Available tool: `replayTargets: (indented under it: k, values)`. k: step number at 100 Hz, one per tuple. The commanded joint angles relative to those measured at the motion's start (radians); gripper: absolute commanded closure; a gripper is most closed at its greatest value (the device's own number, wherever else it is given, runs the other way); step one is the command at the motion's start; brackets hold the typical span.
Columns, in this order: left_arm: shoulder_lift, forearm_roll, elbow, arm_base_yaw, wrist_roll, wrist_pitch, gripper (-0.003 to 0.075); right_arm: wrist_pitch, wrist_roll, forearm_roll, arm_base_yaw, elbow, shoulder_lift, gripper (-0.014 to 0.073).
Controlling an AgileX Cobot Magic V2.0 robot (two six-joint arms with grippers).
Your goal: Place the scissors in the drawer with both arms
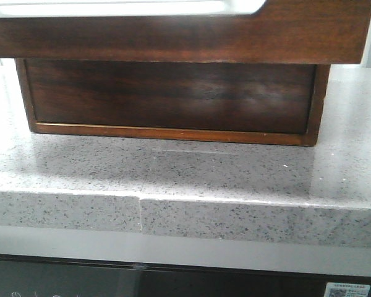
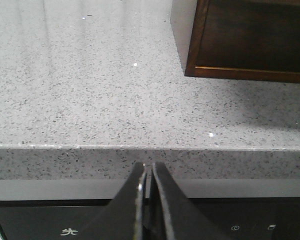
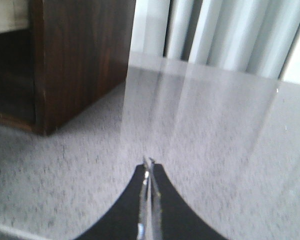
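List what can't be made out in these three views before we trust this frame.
- Scissors: in no view; whether they lie in the drawer cannot be told, since the front view's top edge cuts off most of its white inside.
- Wooden box: front view hides its upper part behind the open drawer.
- Left claw: closed; whether it grips anything thin cannot be told.
- Right claw: closed; image blurred, same doubt.

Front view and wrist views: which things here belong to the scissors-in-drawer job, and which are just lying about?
Job:
- drawer, open, white inside showing
- left gripper, shut
- right gripper, shut
- scissors: not in any view

Just there:
- wooden box under the drawer
- countertop
- curtain
- dark panel below the counter
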Motion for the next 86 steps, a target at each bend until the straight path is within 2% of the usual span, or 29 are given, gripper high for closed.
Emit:
replayTargets:
  k: [1, 23, 86]
  values:
    - [-0.032, -0.011, 0.02, -0.004, -0.007, -0.046, 0.074, -0.025, 0.001, 0.002, -0.006, 0.029, -0.029, 0.0638]
    - [-0.032, -0.011, 0.02, -0.004, -0.007, -0.046, 0.074, 0.153, 0.001, 0.002, -0.006, 0.029, -0.029, 0.0638]
    - [-0.032, -0.011, 0.02, -0.004, -0.007, -0.046, 0.074, 0.142, 0.001, 0.002, -0.006, 0.029, -0.029, 0.0638]
